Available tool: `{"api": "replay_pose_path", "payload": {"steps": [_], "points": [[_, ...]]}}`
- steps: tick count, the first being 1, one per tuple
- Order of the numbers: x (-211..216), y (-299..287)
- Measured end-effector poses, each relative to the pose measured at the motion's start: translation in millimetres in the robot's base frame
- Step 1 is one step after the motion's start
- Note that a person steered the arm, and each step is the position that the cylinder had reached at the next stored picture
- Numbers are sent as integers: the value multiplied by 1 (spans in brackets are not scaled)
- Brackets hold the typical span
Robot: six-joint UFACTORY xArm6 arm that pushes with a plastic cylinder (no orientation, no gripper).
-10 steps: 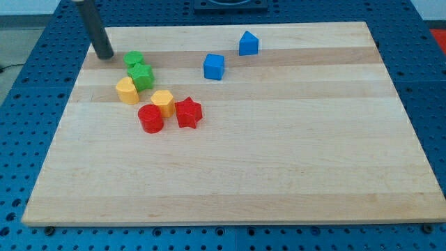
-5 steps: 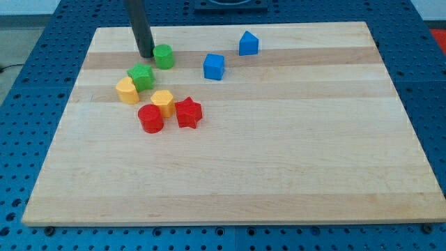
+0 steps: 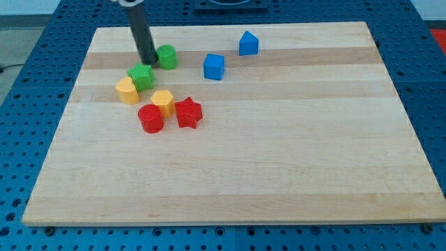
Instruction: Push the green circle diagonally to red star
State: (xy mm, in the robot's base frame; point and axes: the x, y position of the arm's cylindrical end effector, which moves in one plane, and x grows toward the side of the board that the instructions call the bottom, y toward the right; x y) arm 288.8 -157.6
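Because the job is to slide the green circle [image 3: 166,56] slantwise down to the red star [image 3: 187,112], my tip [image 3: 148,61] sits right beside the circle on the view's left, touching it or nearly so. There is no claw on this arm, only a straight dark rod, so nothing opens or pinches.

The green circle rests near the top of the wooden board [image 3: 279,160], well apart from the red star, which lies lower and a little to the view's right. I think a push from the upper left would send the circle that way.

Just below my tip is a green star [image 3: 141,76], touching a yellow block [image 3: 127,90]. Another yellow block [image 3: 163,102] sits between a red round block [image 3: 150,118] and the red star. Two blue blocks [image 3: 214,66] [image 3: 248,43] stand off to the right, out of the way.
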Motion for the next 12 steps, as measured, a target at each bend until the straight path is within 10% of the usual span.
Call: {"api": "replay_pose_path", "payload": {"steps": [8, 12], "points": [[4, 29], [4, 144]]}}
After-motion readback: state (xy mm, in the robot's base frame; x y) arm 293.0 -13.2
